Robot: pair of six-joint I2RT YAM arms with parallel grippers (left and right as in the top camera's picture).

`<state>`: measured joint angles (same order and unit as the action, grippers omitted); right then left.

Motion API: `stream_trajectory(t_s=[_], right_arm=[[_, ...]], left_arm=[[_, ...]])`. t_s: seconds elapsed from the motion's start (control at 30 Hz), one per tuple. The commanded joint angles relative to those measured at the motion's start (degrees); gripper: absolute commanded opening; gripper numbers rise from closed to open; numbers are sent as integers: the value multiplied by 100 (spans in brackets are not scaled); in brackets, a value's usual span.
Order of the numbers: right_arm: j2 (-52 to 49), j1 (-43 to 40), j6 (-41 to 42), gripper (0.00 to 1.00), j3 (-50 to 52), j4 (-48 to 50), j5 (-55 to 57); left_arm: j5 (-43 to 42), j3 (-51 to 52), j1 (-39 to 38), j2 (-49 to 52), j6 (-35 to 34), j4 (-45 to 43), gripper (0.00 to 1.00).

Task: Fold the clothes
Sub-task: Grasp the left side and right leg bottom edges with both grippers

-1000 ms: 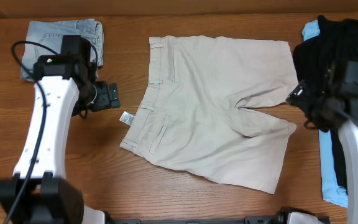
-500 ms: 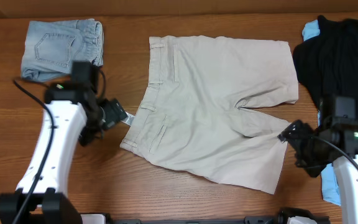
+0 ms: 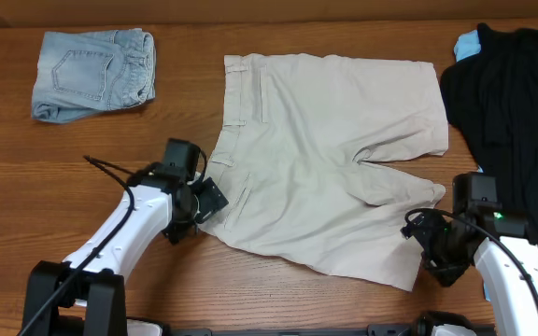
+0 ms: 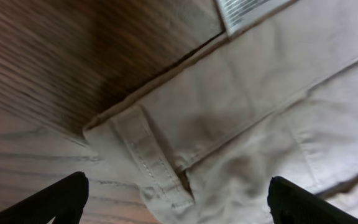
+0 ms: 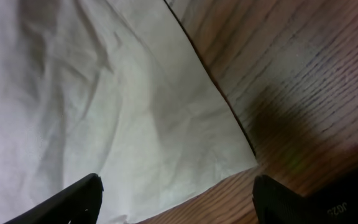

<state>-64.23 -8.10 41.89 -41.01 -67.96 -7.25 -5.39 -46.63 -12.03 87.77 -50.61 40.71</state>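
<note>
The beige khaki shorts (image 3: 325,149) lie flat in the middle of the table, waistband to the left, legs to the right. My left gripper (image 3: 208,201) is open at the near corner of the waistband; in the left wrist view a belt loop (image 4: 157,165) and the white label (image 4: 247,9) show between its fingers (image 4: 55,199). My right gripper (image 3: 418,238) is open at the hem corner of the near leg (image 5: 166,149). The folded light-blue denim shorts (image 3: 93,75) lie at the far left. A black garment (image 3: 512,103) lies over a sky-blue one (image 3: 470,42) at the right.
The wooden table (image 3: 92,140) runs under everything. The black garment pile sits close to my right arm at the right edge. The denim shorts sit well behind my left arm.
Both arms came toward the near edge. The left gripper moved from beside the denim shorts to the waistband's near corner. The right gripper moved from the black pile to the near leg's hem corner.
</note>
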Motion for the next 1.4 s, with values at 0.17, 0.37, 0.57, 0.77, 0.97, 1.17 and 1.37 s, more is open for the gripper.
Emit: stream_trajectory(t_s=[0.17,0.37,0.57,0.77,0.97,1.17,1.37], right_arm=[[46,140,181,77,57,203,-24],[46,247,446,76,59,304,76],[-59,247,509,76,114,354,162],[-208,247,925,74,605,675,74],[-337,247,935,70,894,804,-192],[-341,275,914,68,898,369,-450],[-341,876,1025,68,1139,243,-588]], left_arm=[[120,319,-17,-2,-236,-402,67],[254,348,-17,0,-236,-588,50],[304,348,-17,50,-234,-706,29],[304,348,-15,160,-234,-820,4],[291,348,-9,160,-234,-1335,4],[282,348,-9,160,-234,-1740,4],[284,348,-11,160,-212,-1711,4]])
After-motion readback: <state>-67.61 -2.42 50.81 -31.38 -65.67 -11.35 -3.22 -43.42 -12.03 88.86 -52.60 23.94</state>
